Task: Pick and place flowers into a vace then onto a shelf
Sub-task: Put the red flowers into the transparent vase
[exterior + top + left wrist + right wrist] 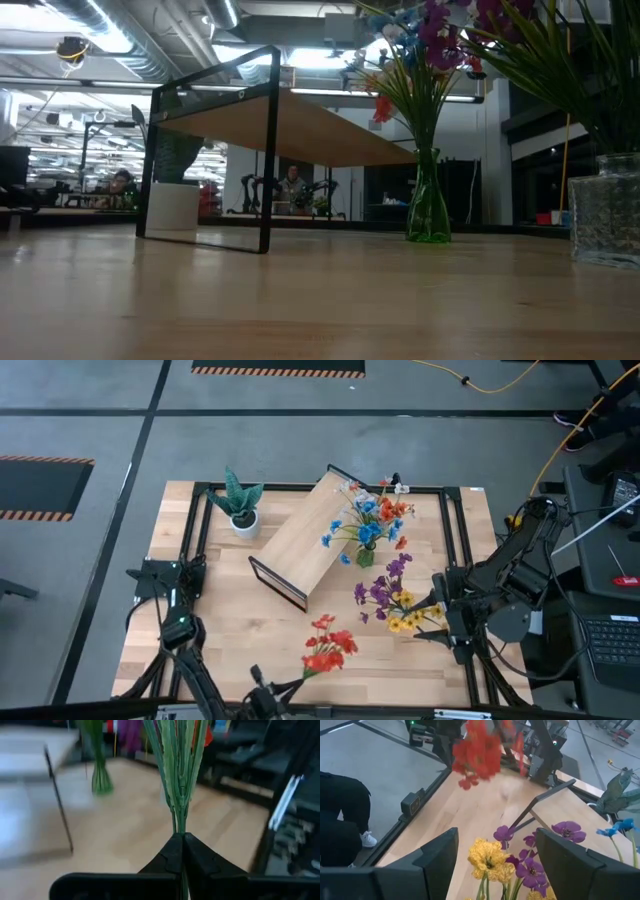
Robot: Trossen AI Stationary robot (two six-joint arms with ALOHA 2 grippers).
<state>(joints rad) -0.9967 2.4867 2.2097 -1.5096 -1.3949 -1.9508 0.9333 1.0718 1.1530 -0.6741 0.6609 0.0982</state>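
My left gripper point(283, 688) point(182, 840) stands near the table's front edge, shut on a red flower sprig point(328, 645) point(477, 752). The green vase point(366, 556) point(428, 210) stands on its base beside the shelf point(315, 535) point(290, 120) and holds blue and orange flowers point(372, 512). Purple flowers point(380, 590) and yellow flowers point(405, 622) point(487, 860) stand at the right. My right gripper point(440, 615) point(507, 865) is open just beside them; I see no touch. My left gripper pinches the red sprig's bundled green stems point(180, 820) near their lower end between its two fingertips point(172, 850). The fingers reach almost level, from the table's near left. The sprig sticks out beyond them, blossoms up and clear of the table.
A spiky green plant in a white pot point(240, 505) stands at the far left. A clear glass vase point(605, 210) with green stems is at the right. A black frame point(300, 488) edges the table. Bare wood lies in the near middle point(250, 630).
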